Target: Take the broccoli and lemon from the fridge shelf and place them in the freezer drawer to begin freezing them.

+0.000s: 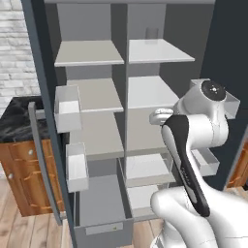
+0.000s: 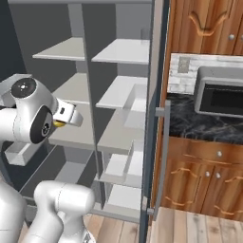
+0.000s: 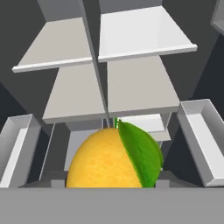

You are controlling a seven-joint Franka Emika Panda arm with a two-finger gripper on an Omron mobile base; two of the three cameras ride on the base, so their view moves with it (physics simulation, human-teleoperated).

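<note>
Lemon (image 3: 103, 159), round orange-yellow fruit with a green leaf, sits clamped in my gripper (image 2: 60, 122) before the pale fridge shelves (image 3: 140, 37).

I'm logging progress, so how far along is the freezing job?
Done: the freezer drawer stands open and the lemon is off the shelves. In hand: the gripper holds the lemon in the air. Left: lowering it into the drawer. I cannot make out the broccoli, so its status is unclear.

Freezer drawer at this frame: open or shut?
Open. In the left base view the freezer drawer stands pulled out below the shelves, its grey inside exposed behind the front panel. No broccoli or lemon is visible inside.
</note>
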